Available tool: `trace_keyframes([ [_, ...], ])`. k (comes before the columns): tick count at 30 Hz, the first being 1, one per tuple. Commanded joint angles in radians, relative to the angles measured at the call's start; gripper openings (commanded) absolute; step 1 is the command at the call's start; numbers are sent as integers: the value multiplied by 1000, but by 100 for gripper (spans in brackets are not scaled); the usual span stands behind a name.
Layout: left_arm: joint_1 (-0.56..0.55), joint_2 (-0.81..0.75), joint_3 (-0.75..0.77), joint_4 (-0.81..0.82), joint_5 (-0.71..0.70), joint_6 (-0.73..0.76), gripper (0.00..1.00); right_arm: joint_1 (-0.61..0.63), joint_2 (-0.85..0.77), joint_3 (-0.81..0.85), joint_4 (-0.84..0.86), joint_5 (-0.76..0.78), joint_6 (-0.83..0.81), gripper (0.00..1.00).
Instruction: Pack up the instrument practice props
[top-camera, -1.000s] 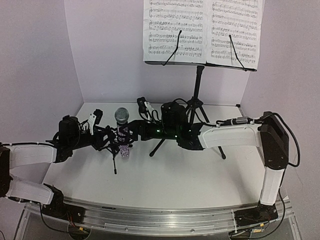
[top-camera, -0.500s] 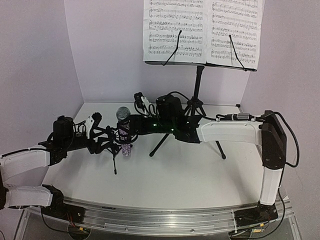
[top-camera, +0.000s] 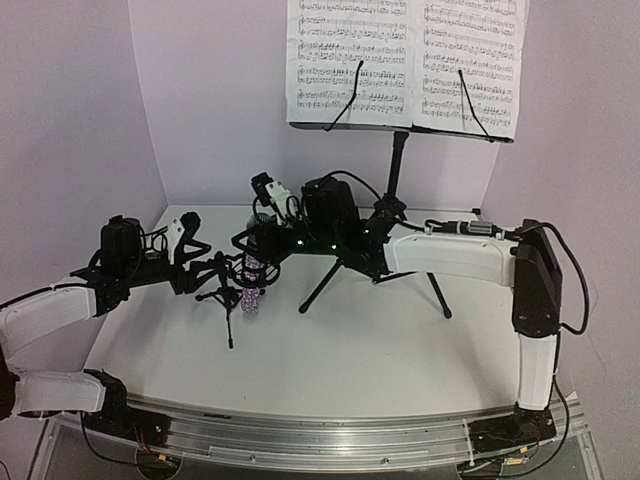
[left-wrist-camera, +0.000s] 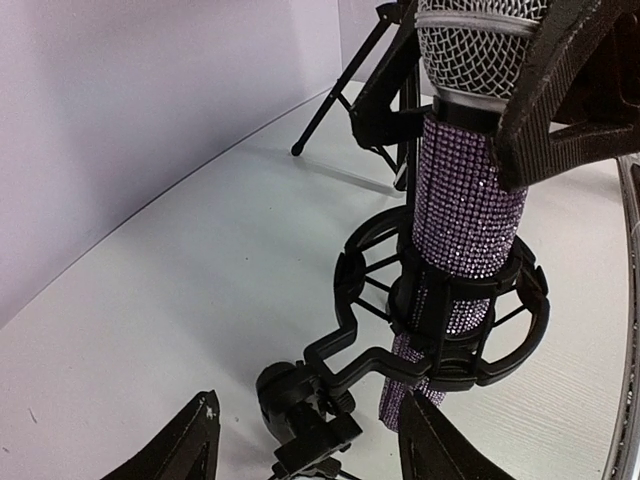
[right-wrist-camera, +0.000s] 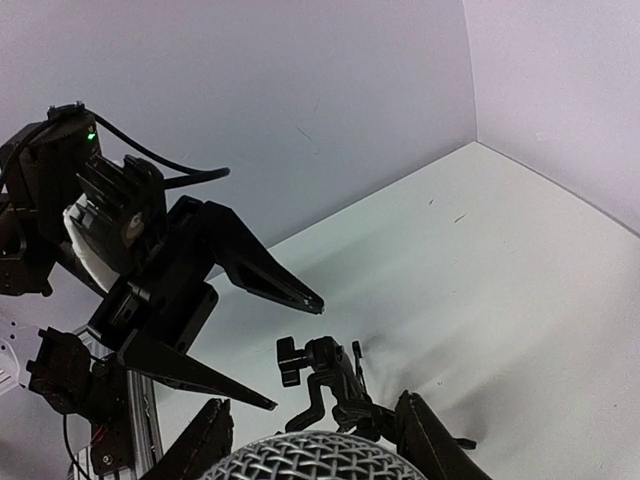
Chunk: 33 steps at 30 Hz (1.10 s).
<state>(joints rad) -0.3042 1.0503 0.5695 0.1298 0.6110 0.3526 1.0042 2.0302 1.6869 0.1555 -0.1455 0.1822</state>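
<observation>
Microphone (left-wrist-camera: 468, 210) upright in the mic stand (left-wrist-camera: 440, 330) on the table (left-wrist-camera: 180, 300): right tool (right-wrist-camera: 312, 400) clasps its head above the stand, while left tool (left-wrist-camera: 310, 440), spread wide beside the stand, should brace it for a straight lift.

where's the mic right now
Top view, left of centre: the mic is cradled in its small stand, the right claw gripping its mesh head, the open left claw just to its left.
</observation>
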Motion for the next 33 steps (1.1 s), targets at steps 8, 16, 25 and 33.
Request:
trace_keyframes([
  [8,33,103,170,-126,148,152,60,21,67,186,-30,-67,-161,7],
  [16,58,151,236,-314,246,279,39,21,95,297,-43,-125,-276,0],
  [25,82,203,319,-454,297,390,36,21,119,401,-78,-134,-325,0],
  [33,98,241,335,-517,292,480,30,20,137,460,-85,-127,-302,0],
])
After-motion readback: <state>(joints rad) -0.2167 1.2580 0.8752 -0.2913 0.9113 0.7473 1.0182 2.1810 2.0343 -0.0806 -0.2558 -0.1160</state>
